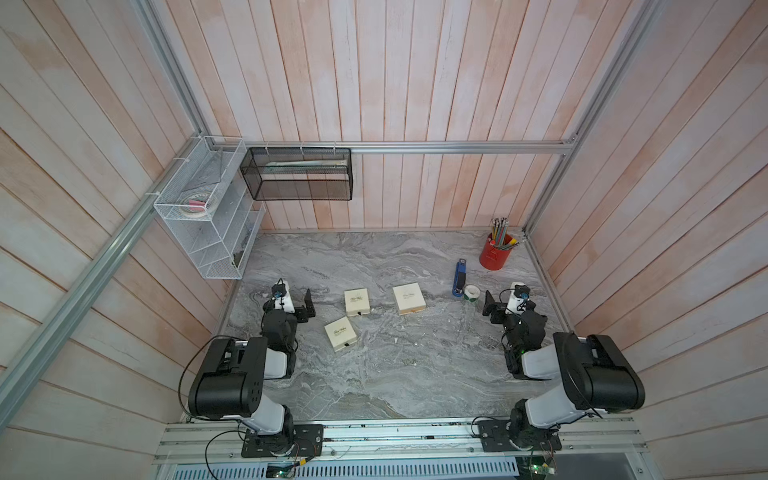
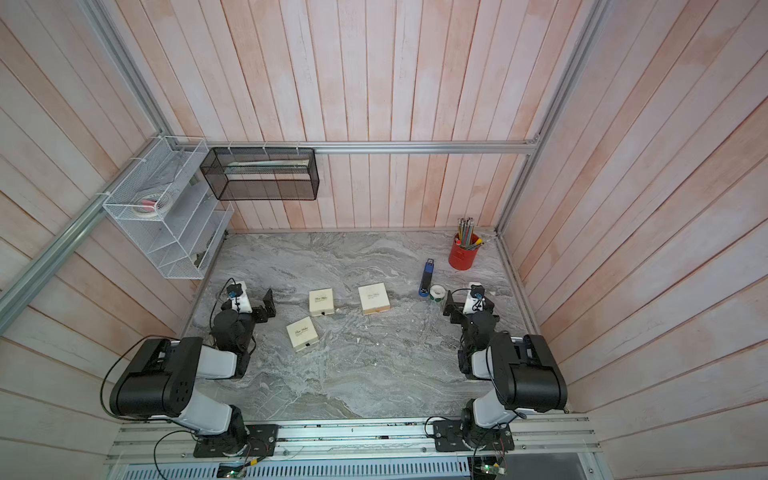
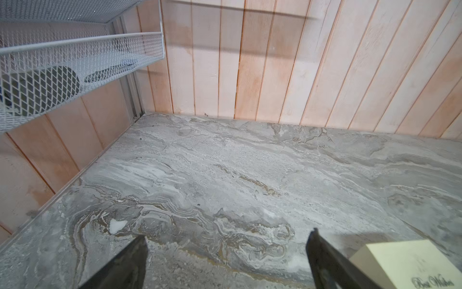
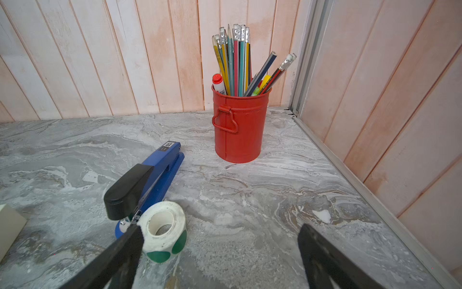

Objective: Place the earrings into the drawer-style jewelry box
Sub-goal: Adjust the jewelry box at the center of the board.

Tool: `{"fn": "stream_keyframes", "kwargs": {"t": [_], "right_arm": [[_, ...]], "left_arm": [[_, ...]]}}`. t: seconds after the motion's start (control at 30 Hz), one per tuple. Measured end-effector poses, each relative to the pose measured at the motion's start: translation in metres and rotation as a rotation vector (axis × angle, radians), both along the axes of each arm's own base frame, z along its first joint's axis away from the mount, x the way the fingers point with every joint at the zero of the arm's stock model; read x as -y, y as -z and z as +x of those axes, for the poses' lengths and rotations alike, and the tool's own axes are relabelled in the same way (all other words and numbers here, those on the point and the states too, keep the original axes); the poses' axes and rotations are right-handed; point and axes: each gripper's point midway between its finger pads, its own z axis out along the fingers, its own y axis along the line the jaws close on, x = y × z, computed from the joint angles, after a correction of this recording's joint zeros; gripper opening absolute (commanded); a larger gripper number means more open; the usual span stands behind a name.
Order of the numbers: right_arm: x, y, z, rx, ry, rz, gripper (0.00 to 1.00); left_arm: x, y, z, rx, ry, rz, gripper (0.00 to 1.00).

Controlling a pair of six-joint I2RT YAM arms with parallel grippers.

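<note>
You have three square cream jewelry boxes lying flat on the desk [image 1: 415, 374], each with dark script on its lid ("Best Wishes", per the left wrist view). The nearest box [image 1: 340, 333] sits turned at an angle. The middle box [image 1: 357, 302] lies just beyond it, and the largest box [image 1: 409, 298] lies apart beside that. All drawers look shut.

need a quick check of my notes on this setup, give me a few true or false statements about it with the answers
1. Three cream boxes lie on the table. True.
2. The left end effector holds a box. False: it is open and empty.
3. The blue stapler lies next to the sticker roll. True.
4. The pencil cup is blue. False: it is red.
5. The right end effector is shut. False: it is open.
</note>
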Motion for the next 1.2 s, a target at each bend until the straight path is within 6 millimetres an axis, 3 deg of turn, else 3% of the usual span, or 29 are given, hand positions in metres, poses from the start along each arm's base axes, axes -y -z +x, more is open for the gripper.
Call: {"fn": "stream_keyframes", "kwargs": {"t": [0.83, 0.93, 1.1, 1.2], "right_arm": [[0.003, -0.006, 0.002, 0.02, 0.008, 0.0, 0.98], [0.003, -0.012, 0.001, 0.024, 0.005, 0.0, 0.98], [0.004, -0.053, 0.003, 0.099, 0.011, 0.002, 0.98], [0.005, -0.074, 0.004, 0.129, 0.023, 0.029, 0.98]], "left_arm": [[-0.001, -0.008, 0.0, 0.026, -0.005, 0.004, 1.0], [-0.002, -0.028, -0.005, 0.062, -0.024, 0.008, 1.0], [-0.003, -0.08, -0.008, 0.133, -0.058, -0.028, 1.0], [-0.007, -0.098, 0.001, 0.115, -0.088, -0.097, 1.0]]}}
